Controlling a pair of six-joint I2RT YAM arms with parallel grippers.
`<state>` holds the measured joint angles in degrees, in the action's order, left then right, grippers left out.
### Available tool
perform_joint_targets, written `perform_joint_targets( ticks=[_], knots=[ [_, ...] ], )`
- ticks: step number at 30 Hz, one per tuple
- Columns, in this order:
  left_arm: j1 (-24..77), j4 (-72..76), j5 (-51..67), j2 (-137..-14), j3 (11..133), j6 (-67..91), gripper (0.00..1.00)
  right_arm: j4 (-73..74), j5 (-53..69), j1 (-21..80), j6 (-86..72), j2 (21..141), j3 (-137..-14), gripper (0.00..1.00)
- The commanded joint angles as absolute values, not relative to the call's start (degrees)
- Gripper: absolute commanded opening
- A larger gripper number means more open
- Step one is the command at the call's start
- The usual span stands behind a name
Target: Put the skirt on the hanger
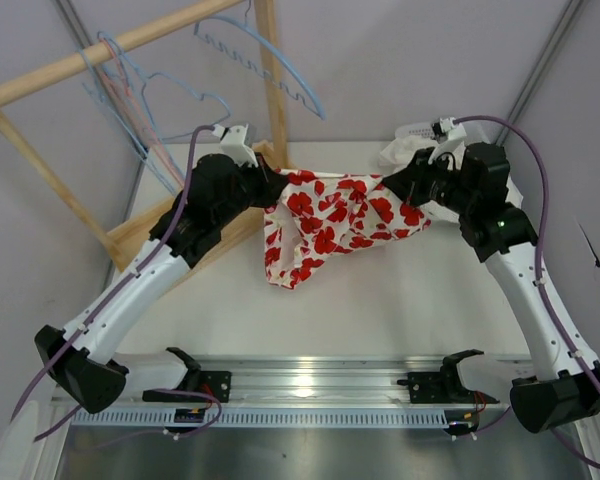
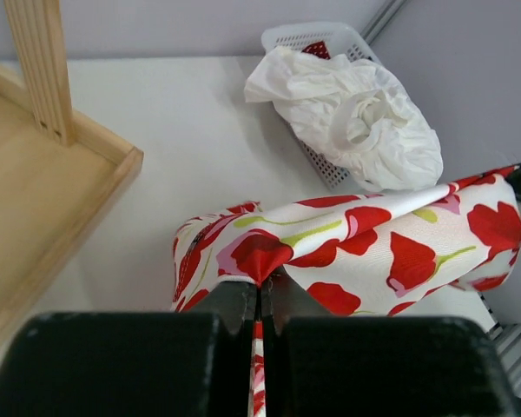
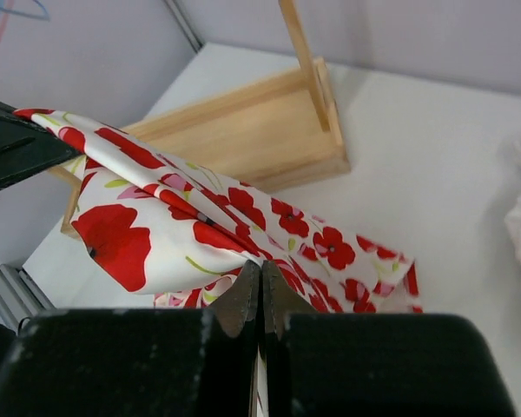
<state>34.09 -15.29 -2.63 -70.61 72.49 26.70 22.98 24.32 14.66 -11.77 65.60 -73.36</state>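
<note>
Left gripper (image 2: 260, 300) and right gripper (image 3: 260, 280) are clamping the skirt's (image 1: 330, 220) opposite edges, holding it taut beside the wooden rack (image 3: 243, 130).

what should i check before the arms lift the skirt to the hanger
1. Left gripper shut on the skirt edge: ok.
2. Right gripper shut on the opposite edge: ok.
3. Skirt spread between both grippers: ok, though its lower part sags.
4. Skirt clear of the wooden rack base: cannot tell.
5. A single hanger free to take: cannot tell; the wire hangers overlap on the rail.
</note>
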Motion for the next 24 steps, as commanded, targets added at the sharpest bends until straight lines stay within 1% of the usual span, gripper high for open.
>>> perform_joint_targets(
  ticks=[1,4,5,8,13,18,21,22,24],
  knots=[
    [31.73,-23.11,-3.87,-68.03,79.62,16.35,0.00,23.38,24.60,13.27,-5.81,64.78,-80.59,0.00],
    [31.73,-23.03,-0.45,-67.85,81.38,15.21,0.00,22.24,24.09,13.27,-3.34,65.04,-82.88,0.00],
    [31.73,-23.11,3.04,-68.37,83.04,15.03,0.00,22.58,23.30,13.27,-2.90,65.30,-83.75,0.00],
    [31.73,-23.12,6.84,-69.87,85.16,14.68,0.00,24.16,21.37,13.27,-1.23,66.01,-84.20,0.00],
    [31.73,-21.89,11.86,-75.75,88.85,14.67,0.00,24.43,14.42,13.27,-1.14,65.30,-80.51,0.00],
    [32.08,-16.62,16.52,-78.57,87.81,17.66,0.00,23.91,10.29,13.18,-1.58,63.55,-77.09,0.00],
    [32.34,-14.15,17.49,-79.80,88.50,18.89,0.00,20.84,4.76,13.18,-3.07,62.85,-74.80,0.00],
    [32.43,-13.72,18.53,-81.37,89.72,19.42,0.00,17.18,0.74,13.10,-3.86,62.58,-73.05,0.00],
    [33.04,-13.45,19.68,-83.31,92.80,19.08,0.00,12.77,0.00,12.83,-4.74,62.05,-71.29,0.00]
  ],
)
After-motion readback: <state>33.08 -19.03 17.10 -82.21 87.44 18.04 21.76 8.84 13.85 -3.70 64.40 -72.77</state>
